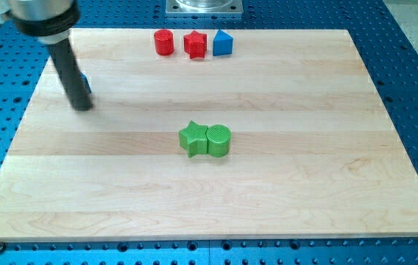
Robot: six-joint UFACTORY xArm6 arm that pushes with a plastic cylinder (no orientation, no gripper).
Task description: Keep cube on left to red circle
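A red cylinder [164, 42], the red circle, stands near the view's top, with a red star [195, 44] and a blue triangular block [223, 43] to its right. My tip [83, 105] rests on the board at the view's left. A blue block [85, 83], probably the cube, is mostly hidden behind the rod, only a sliver showing just above the tip. The tip is well left of and below the red cylinder.
A green star [192, 138] and a green cylinder [218, 140] touch each other near the board's middle. The wooden board [305, 184] lies on a blue perforated table. A grey metal mount [204, 6] sits at the view's top.
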